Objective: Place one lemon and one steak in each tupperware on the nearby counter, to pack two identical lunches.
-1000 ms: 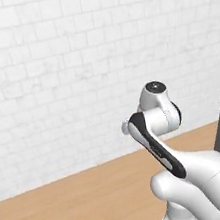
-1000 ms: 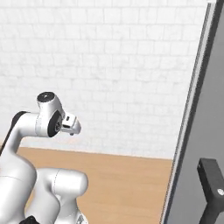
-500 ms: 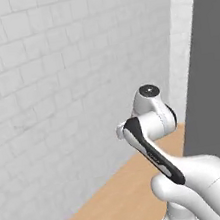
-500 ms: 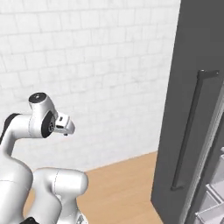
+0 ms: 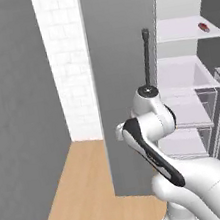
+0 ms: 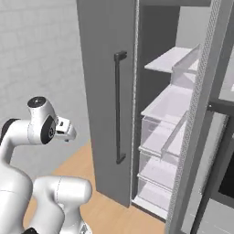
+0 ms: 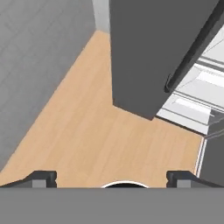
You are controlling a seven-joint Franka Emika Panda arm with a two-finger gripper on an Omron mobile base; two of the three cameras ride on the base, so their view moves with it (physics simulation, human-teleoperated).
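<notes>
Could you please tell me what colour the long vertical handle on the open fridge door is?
The door handle is dark grey, nearly black, clearest in the right base view.

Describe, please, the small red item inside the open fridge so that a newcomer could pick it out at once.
Start at the tall grey fridge door with its long dark handle, then look past it into the pale interior. On the upper white shelf, near its right end, lies a small flat red-brown piece, probably the steak. It is the one coloured thing among white shelves.
</notes>
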